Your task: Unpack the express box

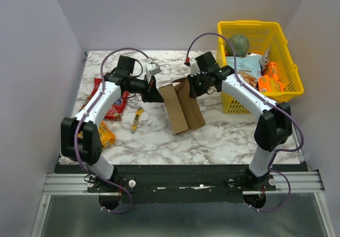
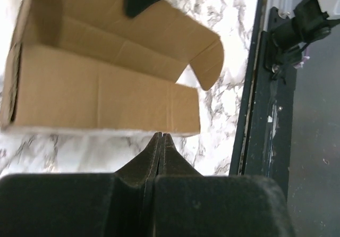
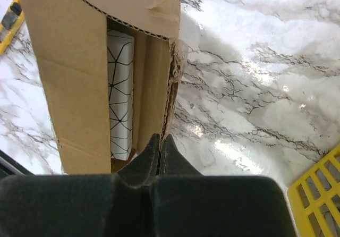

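Observation:
The express box (image 1: 180,108) lies open in the middle of the marble table, its flaps spread. In the right wrist view the box (image 3: 69,72) shows a white packet with black line pattern (image 3: 120,88) lying inside. My right gripper (image 1: 192,88) is shut, and the corrugated edge of the box's side wall runs in between its fingertips (image 3: 153,144). My left gripper (image 1: 155,95) is shut at the box's left side. In the left wrist view its tips (image 2: 161,136) touch the lower edge of the box wall (image 2: 101,96), with nothing seen between them.
A yellow plastic basket (image 1: 289,91) with snack bags and a green round thing stands at the back right; its corner shows in the right wrist view (image 3: 319,194). A yellow utility knife (image 1: 137,119), a red snack bag (image 1: 114,108) and an orange one (image 1: 105,135) lie to the left.

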You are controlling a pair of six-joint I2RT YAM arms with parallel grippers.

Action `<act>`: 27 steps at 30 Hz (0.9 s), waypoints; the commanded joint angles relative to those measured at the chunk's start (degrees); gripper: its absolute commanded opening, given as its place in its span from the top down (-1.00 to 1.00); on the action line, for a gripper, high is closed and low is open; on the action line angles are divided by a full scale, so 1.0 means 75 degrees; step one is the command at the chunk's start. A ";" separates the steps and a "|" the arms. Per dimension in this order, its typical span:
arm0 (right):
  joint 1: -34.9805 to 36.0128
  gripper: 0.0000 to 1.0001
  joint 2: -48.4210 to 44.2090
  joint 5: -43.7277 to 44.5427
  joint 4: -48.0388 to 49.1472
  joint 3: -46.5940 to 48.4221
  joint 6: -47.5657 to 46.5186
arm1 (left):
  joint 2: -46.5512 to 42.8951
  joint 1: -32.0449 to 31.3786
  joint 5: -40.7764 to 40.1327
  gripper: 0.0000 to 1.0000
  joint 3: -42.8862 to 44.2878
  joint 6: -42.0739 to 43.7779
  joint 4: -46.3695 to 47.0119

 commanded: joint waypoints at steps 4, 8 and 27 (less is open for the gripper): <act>0.0041 0.99 0.0256 0.0204 -0.0084 0.0327 0.0488 | 0.0752 -0.1198 -0.0057 0.92 0.0257 -0.0851 0.0732; 0.0041 0.99 0.0093 0.0205 -0.0119 0.0374 0.0454 | 0.1444 -0.1423 -0.0257 0.95 0.0585 -0.0548 0.0418; 0.0041 0.99 -0.0998 -0.0887 -0.0986 0.0339 -0.0050 | 0.2828 -0.0380 -0.1300 1.00 0.0397 0.0697 -0.0077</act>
